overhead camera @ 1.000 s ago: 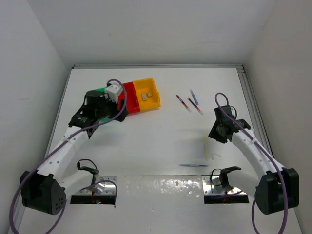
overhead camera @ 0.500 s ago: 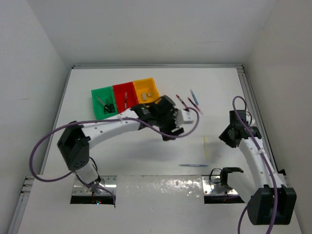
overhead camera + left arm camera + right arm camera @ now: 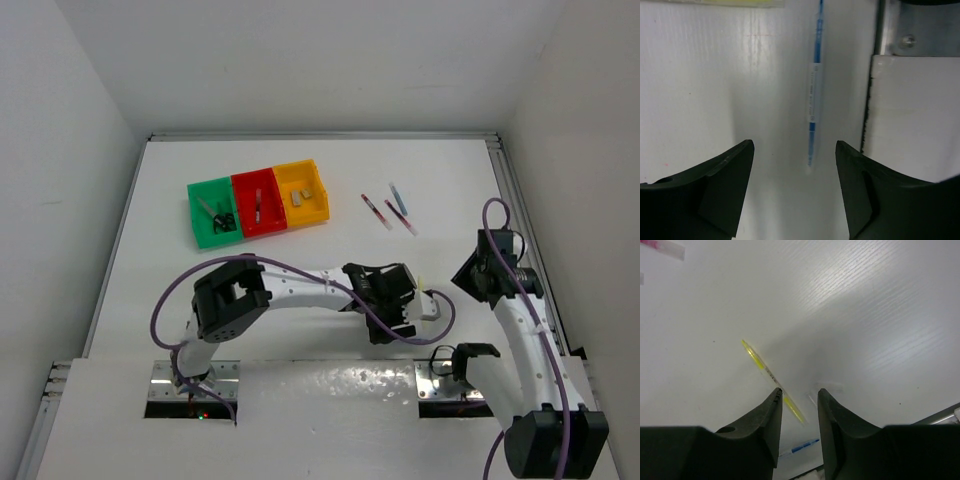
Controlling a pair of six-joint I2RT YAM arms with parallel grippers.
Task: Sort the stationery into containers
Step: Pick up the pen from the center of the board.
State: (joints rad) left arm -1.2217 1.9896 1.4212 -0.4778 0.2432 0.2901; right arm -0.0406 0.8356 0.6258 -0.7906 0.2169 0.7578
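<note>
The left end effector (image 3: 795, 150) hangs with its fingers wide apart, and a blue pen (image 3: 813, 95) lies between them on the table (image 3: 700, 75). The right end effector (image 3: 799, 395) is a little apart and empty, above a thin yellow stick (image 3: 757, 360).

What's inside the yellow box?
Two small greyish eraser blocks lie apart on the floor of the yellow bin. The bin is open on top, so nothing covers them. Its walls may hide a thin strip of the floor.
</note>
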